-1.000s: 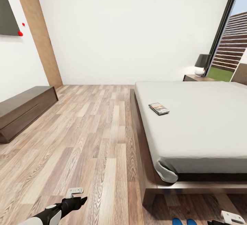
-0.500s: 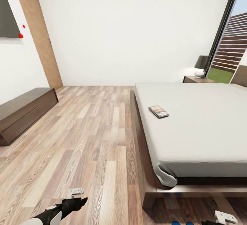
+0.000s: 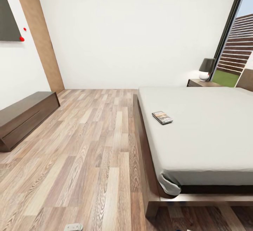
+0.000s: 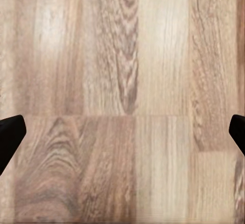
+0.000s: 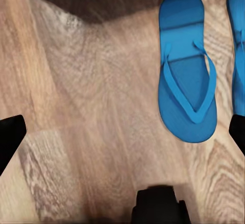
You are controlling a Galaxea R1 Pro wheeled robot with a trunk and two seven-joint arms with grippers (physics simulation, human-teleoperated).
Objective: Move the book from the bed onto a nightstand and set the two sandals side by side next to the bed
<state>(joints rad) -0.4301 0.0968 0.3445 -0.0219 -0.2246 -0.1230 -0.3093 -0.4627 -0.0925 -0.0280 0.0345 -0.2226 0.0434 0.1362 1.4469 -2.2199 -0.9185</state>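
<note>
The bed (image 3: 203,136) is seen at the right of the head view, with a nightstand (image 3: 202,82) beyond its far corner. The book (image 3: 162,117) lies flat on the mattress near the bed's floor-side edge. Two sandals (image 5: 187,68) are seen on the plank floor (image 3: 91,143), side by side, below the right gripper (image 5: 122,134), untouched; its fingers are spread apart. The left gripper (image 4: 122,137) is likewise spread wide over bare floor.

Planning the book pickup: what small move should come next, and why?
Probably roll forward along the bed toward the book. It lies flat on the mattress, well ahead of the robot, and both hands look open over bare floor, holding nothing; the right one is above the sandals.
</note>
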